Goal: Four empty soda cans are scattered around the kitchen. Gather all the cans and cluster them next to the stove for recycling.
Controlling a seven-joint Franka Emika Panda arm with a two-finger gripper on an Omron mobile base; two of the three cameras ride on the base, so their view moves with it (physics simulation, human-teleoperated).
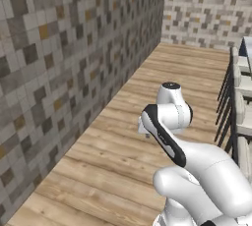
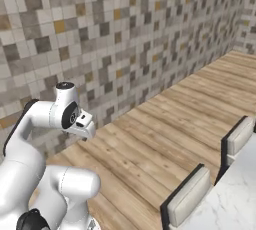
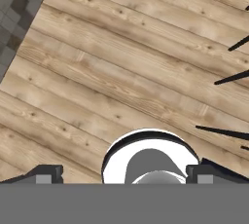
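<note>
- My arm is folded up compact above the base, elbow bent sharply, upper link rising from the base and the forearm doubling back.
- Wrist sits at the top of the fold, hand tucked in close and pointing down.
- Gripper jaws spread wide, both finger tips far apart, nothing between them.

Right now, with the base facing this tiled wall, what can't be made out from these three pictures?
- Chairs: cut off by the right base view's lower edge; legs only partly seen.
- Marble tabletop: its extent is cut by the right edge.
- Tool: in the hand view, its fingertips are cropped at the bottom; they stand wide apart, nothing between.
- Wood floor: partly hidden by the arm in the left base view.
</note>
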